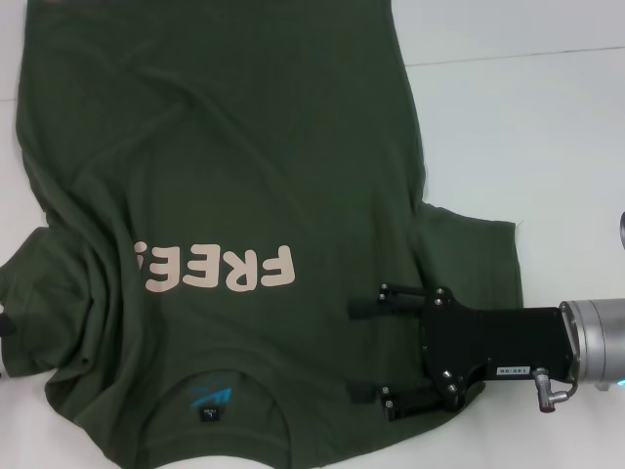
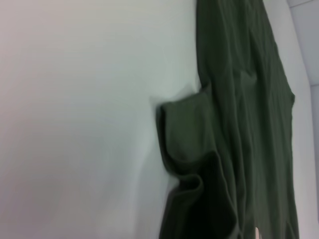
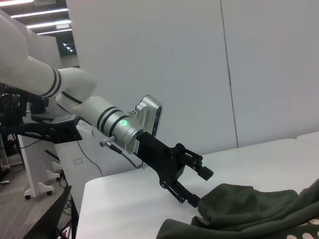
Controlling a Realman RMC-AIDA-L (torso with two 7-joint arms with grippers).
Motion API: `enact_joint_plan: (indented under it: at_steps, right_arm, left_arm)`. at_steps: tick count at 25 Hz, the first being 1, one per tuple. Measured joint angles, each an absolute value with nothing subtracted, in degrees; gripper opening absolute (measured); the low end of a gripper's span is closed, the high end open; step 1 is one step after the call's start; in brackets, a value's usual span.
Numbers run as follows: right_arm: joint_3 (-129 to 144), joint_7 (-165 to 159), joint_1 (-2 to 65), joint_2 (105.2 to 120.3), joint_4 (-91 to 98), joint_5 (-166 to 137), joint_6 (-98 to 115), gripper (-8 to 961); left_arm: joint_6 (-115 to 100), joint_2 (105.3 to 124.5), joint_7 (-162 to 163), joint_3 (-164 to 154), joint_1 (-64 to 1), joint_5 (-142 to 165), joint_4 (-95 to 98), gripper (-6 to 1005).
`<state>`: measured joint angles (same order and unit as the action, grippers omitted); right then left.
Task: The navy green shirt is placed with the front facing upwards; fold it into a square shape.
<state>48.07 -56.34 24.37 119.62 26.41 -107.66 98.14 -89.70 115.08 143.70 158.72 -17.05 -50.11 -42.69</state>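
Head view: nearest the camera, the right gripper [image 1: 366,350] enters from 3 o'clock, its black body held over the navy green shirt [image 1: 215,195] beside the collar; its two fingers are spread wide, one at the upper side and one at the lower, both hovering well above the fabric with nothing clamped between them. The shirt covers the white table [image 1: 527,127] from 12 o'clock down to 6 o'clock, chest up, its pale "FREE" lettering [image 1: 217,268] reading upside down and a blue neck label print [image 1: 211,397] near 6 o'clock. The sleeve at 9 o'clock is bunched and wrinkled. Left wrist view: a crumpled sleeve fold of the shirt [image 2: 189,139] lies against bare table [image 2: 75,124]. Right wrist view: the left gripper [image 3: 197,186] stands apart at the table edge, fingers parted, the lower one touching bunched shirt cloth [image 3: 249,204].
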Motion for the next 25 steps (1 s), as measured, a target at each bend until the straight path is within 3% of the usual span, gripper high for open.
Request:
enact_joint_plan:
  at_steps: [25]
  right_arm:
    - [47.6, -56.3, 24.8, 119.53, 26.5, -107.7, 97.9, 927]
  left_arm:
    - [-87.2, 114.96, 145.5, 157.7, -20.6, -46.4, -39.7, 837]
